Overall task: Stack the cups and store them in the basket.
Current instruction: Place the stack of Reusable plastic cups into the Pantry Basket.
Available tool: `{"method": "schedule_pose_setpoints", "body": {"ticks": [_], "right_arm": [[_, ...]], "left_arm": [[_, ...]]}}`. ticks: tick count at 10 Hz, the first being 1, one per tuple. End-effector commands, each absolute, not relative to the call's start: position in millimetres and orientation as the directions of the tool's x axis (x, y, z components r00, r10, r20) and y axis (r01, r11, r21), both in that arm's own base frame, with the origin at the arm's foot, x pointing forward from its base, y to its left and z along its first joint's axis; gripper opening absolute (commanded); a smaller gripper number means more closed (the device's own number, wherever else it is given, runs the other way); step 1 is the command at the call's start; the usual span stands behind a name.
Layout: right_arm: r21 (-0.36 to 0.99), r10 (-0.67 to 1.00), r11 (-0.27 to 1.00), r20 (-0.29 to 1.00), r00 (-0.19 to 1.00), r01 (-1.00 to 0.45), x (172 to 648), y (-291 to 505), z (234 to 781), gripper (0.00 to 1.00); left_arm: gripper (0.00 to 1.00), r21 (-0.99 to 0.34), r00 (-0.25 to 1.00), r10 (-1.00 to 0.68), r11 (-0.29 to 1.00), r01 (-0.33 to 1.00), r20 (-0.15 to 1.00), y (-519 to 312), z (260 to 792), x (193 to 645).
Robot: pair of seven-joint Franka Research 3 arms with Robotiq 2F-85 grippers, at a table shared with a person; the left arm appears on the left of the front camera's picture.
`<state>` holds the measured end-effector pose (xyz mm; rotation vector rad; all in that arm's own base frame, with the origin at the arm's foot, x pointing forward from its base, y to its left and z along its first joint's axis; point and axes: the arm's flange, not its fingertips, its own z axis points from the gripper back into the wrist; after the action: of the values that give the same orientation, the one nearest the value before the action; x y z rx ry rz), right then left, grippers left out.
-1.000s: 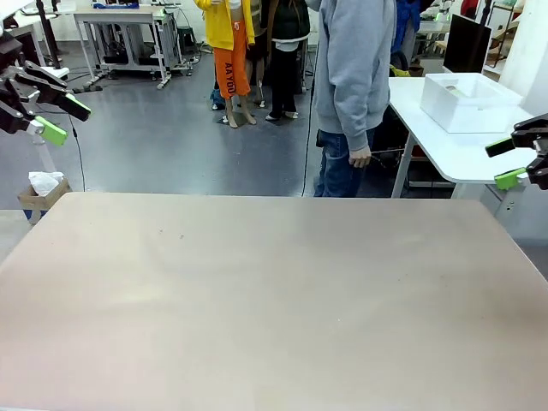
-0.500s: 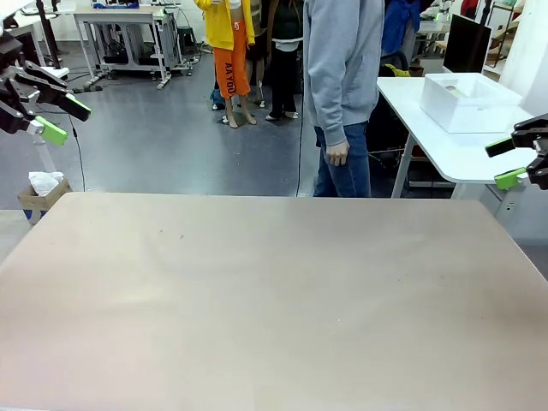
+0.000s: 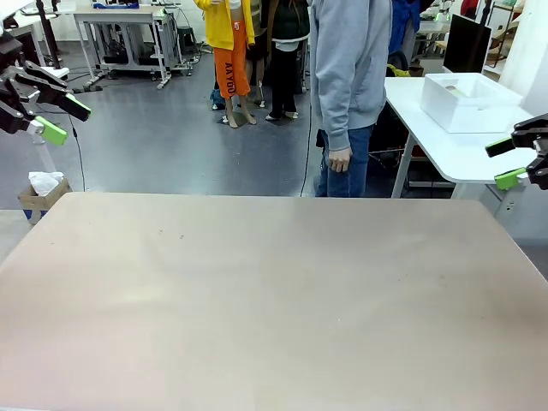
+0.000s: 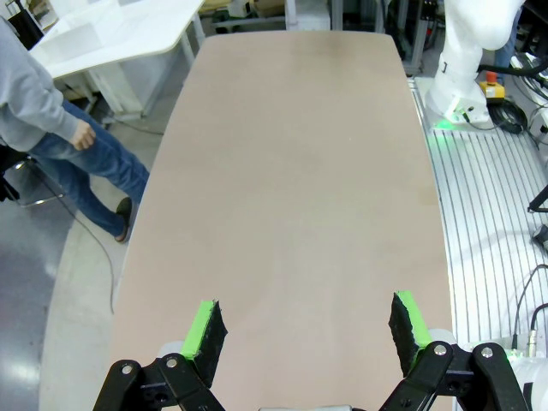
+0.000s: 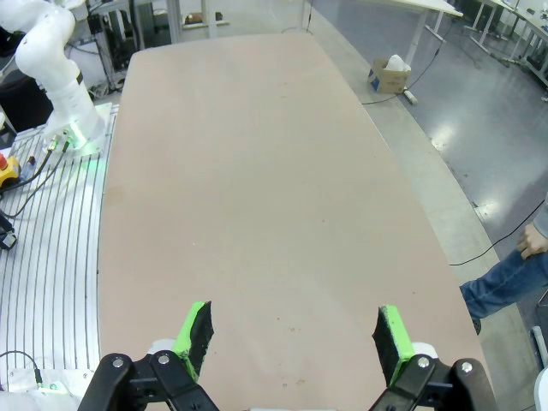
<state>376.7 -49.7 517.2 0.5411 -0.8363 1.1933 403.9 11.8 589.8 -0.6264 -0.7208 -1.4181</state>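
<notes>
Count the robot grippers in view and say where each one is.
2. The left gripper hangs open off the table's left edge; the right gripper hangs open off its right edge.

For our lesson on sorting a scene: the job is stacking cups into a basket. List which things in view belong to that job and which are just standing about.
Belonging to the job:
- left gripper, open
- right gripper, open
- work table

Standing about:
- white box, on the side table
- person in a grey top, beyond the table
- cardboard box on the floor
</notes>
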Motion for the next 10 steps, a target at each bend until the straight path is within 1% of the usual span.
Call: {"method": "schedule_pose_setpoints", "body": {"ticks": [1,10], "right_arm": [[-0.052,0.556,0.310,0.820,0.136,-0.949,379.6,-47.8,519.4,1.00],[-0.052,0.556,0.310,0.820,0.136,-0.949,379.6,-47.8,519.4,1.00]], "left_arm": [[1.00,0.037,0.010,-0.643,0.059,0.998,0.766,10.9,590.7,402.9],[1.00,0.037,0.010,-0.643,0.059,0.998,0.766,10.9,590.7,402.9]]}}
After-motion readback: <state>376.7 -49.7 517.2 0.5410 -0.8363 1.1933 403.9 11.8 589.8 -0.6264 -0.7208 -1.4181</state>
